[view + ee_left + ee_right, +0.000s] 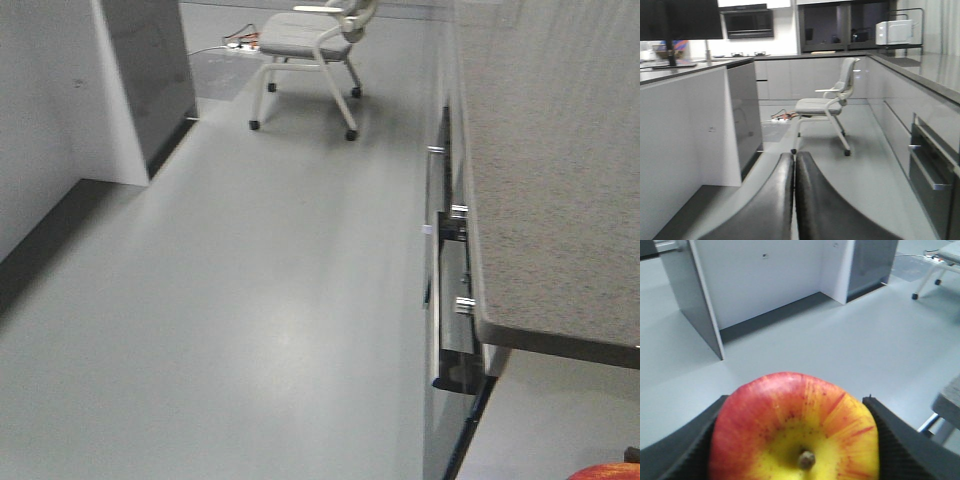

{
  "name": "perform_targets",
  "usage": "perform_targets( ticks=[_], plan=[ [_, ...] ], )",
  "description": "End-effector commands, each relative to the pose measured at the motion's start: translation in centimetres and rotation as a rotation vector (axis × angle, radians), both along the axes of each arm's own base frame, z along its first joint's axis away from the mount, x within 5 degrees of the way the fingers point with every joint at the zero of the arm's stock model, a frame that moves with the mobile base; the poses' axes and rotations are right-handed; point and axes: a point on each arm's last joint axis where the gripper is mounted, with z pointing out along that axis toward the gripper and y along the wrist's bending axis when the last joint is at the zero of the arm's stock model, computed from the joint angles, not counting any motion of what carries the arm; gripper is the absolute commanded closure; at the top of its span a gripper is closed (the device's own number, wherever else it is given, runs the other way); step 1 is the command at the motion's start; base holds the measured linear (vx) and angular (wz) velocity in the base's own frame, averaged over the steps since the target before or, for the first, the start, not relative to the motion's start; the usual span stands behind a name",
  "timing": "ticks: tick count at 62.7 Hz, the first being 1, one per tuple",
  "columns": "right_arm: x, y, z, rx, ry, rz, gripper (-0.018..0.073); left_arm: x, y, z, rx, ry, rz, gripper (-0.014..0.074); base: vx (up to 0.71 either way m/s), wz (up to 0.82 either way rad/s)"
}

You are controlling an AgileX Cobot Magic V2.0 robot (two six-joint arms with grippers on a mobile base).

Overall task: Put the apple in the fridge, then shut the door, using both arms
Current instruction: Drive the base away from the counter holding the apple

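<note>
Three views apply. Front view: the table (560,150) runs down the right side, a chair (305,45) stands at upper centre, and a sliver of the apple (608,472) shows at the lower right corner. Left wrist view: the left pincer (794,157) is closed on nothing, fingers pressed together, presumably free for the door. Right wrist view: the right pincer (796,410) clamps the apple's sides, stem toward the camera, securing it for transport. No fridge is visible.
</note>
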Motion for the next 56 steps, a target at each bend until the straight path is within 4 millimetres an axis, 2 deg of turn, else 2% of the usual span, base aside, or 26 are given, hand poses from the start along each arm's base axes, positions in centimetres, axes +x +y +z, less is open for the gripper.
perform_targets(
  ticks=[1, 56],
  plan=[
    [0.24, 0.09, 1.21, 0.056, -0.050, -0.015, 0.0193, -0.08, 0.01, 0.05, -0.011, -0.069, 0.000, 0.0603, -0.10, 0.38],
    [0.24, 0.09, 1.21, 0.056, -0.050, -0.015, 0.0193, -0.08, 0.01, 0.05, -0.011, -0.069, 0.000, 0.0603, -0.12, 0.45]
  ],
)
